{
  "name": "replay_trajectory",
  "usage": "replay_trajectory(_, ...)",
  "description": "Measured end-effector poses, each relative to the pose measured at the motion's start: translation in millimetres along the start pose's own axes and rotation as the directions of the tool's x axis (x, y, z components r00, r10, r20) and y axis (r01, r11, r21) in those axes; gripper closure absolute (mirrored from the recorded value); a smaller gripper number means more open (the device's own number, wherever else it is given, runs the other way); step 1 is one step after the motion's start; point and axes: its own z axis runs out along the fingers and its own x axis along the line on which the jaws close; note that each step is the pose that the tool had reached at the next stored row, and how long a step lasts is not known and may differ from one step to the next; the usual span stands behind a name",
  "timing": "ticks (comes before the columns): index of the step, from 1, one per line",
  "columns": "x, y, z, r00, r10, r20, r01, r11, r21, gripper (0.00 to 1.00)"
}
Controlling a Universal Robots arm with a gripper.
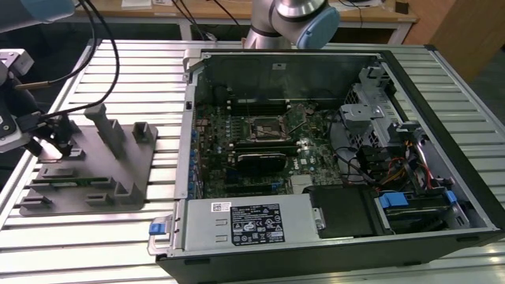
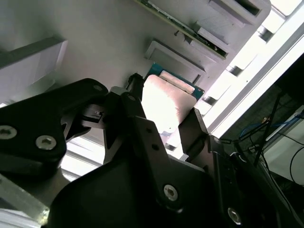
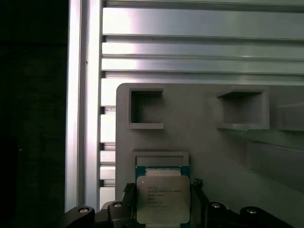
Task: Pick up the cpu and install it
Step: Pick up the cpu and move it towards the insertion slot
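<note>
1. Black two-finger gripper [image 3: 163, 195], seen in both wrist views [image 2: 164, 111]: drawn in narrow, its fingers [image 3: 129, 198] set against two opposite edges of the cpu.
2. Small flat square cpu [image 3: 163, 203] with a silvery-grey metal top and a green rim, held just above a shallow seat of the holder plate.
3. Grey plastic holder plate [image 1: 134, 171] with square pockets and upright posts, resting on the ribbed aluminium table [image 1: 118, 236] at the exterior view's left.
4. Open black computer case [image 1: 442, 89], well apart towards the exterior view's right. A black square socket frame [image 1: 266, 128] sits on its motherboard.

Silver arm [image 1: 294, 7], blue joint cap [image 1: 317, 28] — black tool [image 2: 166, 111] (silver screws [image 2: 170, 192])
</note>
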Motion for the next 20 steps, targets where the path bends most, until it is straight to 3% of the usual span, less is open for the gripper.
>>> replay_trajectory(20, -1.2, 1.4, -45.3, 1.0, 0.0, 0.0001, 0.0, 1.0, 0.0001, 0.45)
